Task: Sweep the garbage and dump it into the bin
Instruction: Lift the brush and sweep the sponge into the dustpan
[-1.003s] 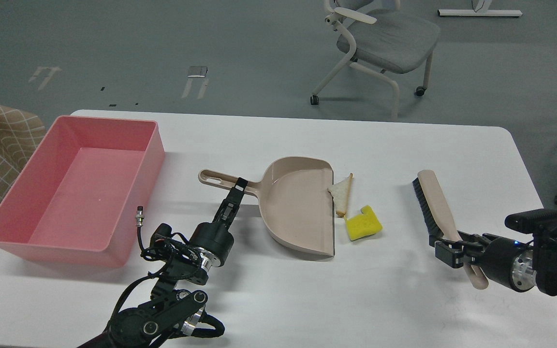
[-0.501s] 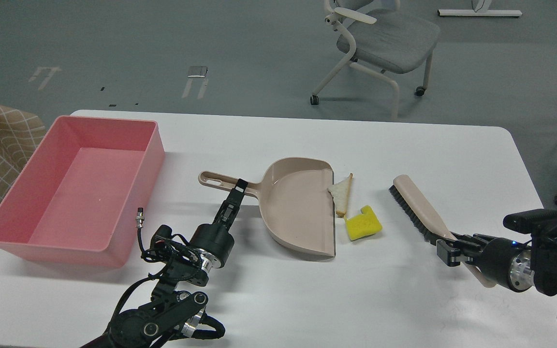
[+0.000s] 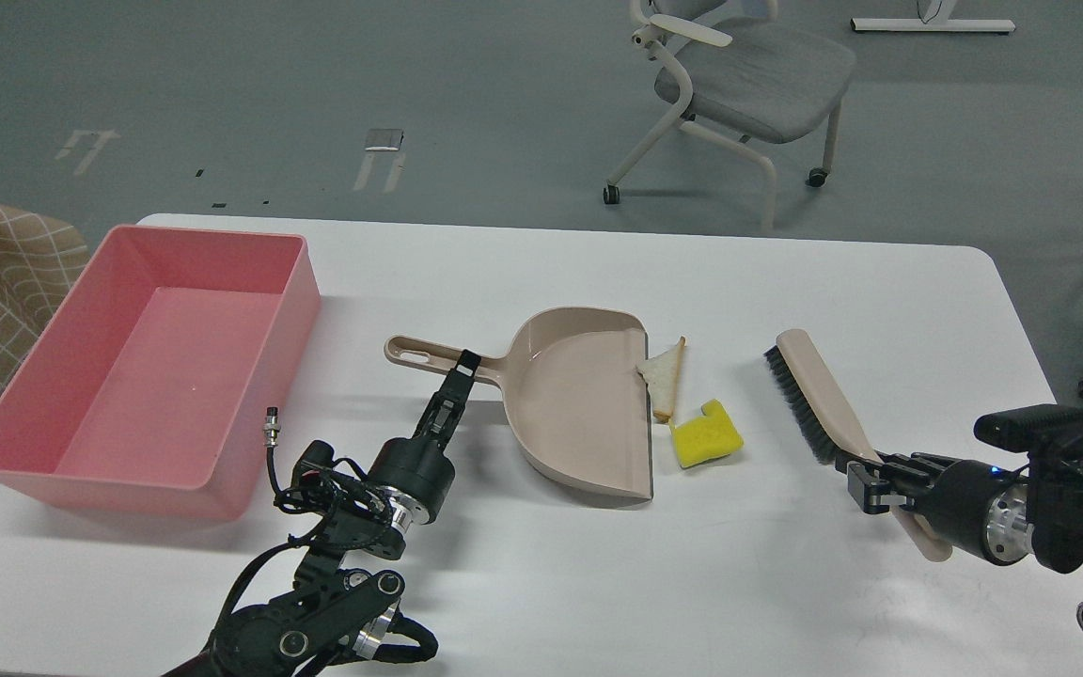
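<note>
- Two pieces of garbage to move: bread slice (image 3: pixel 664 380) and yellow sponge block (image 3: pixel 708 433), both on the white table (image 3: pixel 541 273) at the open mouth of the dustpan (image 3: pixel 581 404).
- Left gripper (image 3: pixel 468 363) closed on the dustpan handle near its neck; worth keeping that grip firm and the front lip flat on the table, so nothing slips under it.
- Right gripper (image 3: pixel 871 480) clamped on the handle of the brush (image 3: pixel 809 400); black bristles along the long edge facing left, toward the garbage.
- Best done as one low stroke from right to left, bristles down at the table surface, brush length roughly parallel to the dustpan lip (a slanted stroke could flick the sponge block out past the near corner).
- Bread slice touching the lip, one corner seemingly already over it; sponge block just right of the lip and nearer, close to the slice's lower tip, contact hard to tell.
- Brush well to the right of both pieces, a bare strip of table between bristles and sponge block; nothing swept yet.
- Sponge block likely light and springy, so a slow push rather than a flick.
- Pink bin (image 3: pixel 15 404) at the far left, nothing visible inside, well apart from the dustpan; dumping not yet due.
</note>
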You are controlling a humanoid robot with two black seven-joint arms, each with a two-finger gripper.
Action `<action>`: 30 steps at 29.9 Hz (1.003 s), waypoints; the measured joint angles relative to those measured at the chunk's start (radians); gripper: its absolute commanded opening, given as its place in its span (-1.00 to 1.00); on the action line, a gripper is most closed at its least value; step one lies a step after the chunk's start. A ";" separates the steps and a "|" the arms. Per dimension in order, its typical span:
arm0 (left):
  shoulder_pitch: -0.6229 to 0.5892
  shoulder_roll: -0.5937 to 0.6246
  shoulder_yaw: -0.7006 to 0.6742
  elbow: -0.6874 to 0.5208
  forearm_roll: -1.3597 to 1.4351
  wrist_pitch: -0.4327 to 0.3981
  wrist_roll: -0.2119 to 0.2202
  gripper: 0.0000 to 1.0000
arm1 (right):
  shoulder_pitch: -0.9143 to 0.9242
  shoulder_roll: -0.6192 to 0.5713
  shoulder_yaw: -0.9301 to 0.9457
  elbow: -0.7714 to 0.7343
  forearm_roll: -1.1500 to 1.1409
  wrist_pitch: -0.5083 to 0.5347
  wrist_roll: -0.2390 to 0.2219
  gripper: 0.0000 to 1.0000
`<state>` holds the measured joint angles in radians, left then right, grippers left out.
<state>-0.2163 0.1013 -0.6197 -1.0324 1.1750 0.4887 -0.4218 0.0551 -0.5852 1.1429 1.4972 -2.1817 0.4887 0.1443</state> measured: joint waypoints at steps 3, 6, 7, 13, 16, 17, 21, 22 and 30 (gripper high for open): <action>0.000 0.000 0.000 0.000 0.001 0.000 0.000 -0.64 | 0.000 0.001 0.002 0.002 0.000 0.000 -0.001 -0.56; 0.001 0.000 0.000 0.000 0.001 0.000 0.000 -0.64 | 0.000 0.008 0.004 0.007 0.000 0.000 -0.002 -0.58; 0.001 0.000 0.000 0.000 0.002 0.000 0.000 -0.64 | 0.001 0.013 0.006 0.008 0.000 0.000 -0.002 -0.58; -0.002 -0.001 0.000 -0.001 0.002 0.000 0.000 -0.64 | 0.005 0.067 0.011 0.013 0.000 0.000 -0.002 -0.58; -0.004 0.000 0.000 -0.001 0.002 0.000 0.000 -0.64 | 0.015 0.093 0.011 0.009 0.000 0.000 -0.007 -0.58; -0.004 0.000 0.000 -0.001 0.002 0.000 0.000 -0.64 | 0.021 0.096 0.010 0.007 0.000 0.000 -0.011 -0.58; -0.004 0.000 0.000 -0.001 0.002 0.000 0.000 -0.64 | 0.046 0.103 0.005 0.002 0.000 0.000 -0.022 -0.58; -0.004 0.000 0.000 -0.001 0.002 0.000 0.000 -0.64 | 0.052 0.105 0.004 0.000 0.000 0.000 -0.024 -0.58; -0.005 0.003 0.000 -0.003 0.002 0.000 0.001 -0.64 | 0.071 0.132 -0.001 -0.025 0.000 0.000 -0.037 -0.58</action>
<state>-0.2208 0.1038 -0.6197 -1.0354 1.1766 0.4886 -0.4209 0.1261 -0.4537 1.1416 1.4724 -2.1816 0.4887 0.1076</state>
